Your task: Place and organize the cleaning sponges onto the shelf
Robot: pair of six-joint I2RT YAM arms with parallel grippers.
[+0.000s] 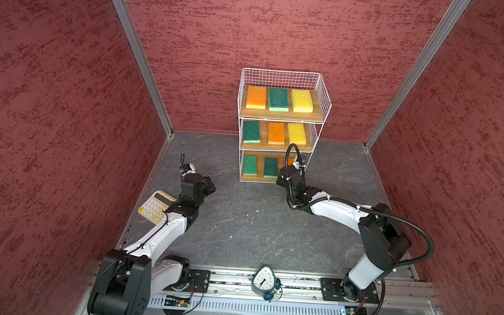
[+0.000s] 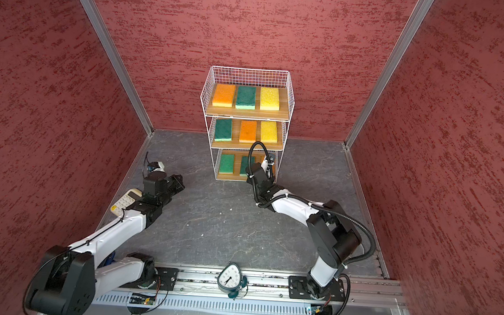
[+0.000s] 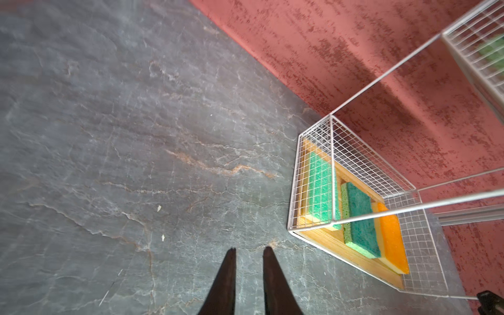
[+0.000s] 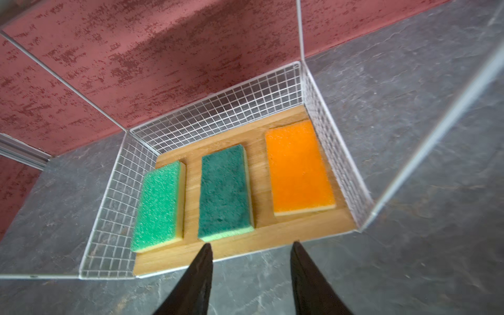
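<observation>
The orange rectangular foam sponge [image 4: 298,166], at three o'clock on the white wire shelf [image 4: 218,109], seems light and soft; its long sides suit pinching. The right claw [image 4: 252,243] and the left claw [image 3: 249,248] are released.

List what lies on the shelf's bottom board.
Light green sponge, dark green sponge, orange sponge, side by side. In both top views the right arm mostly covers the orange.

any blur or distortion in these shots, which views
Right wrist view: orange sponge fairly sharp, near shelf wire smeared; left wrist view: upper tier out of focus; in both top views all sharp, corner posts splayed by the wide lens.
</observation>
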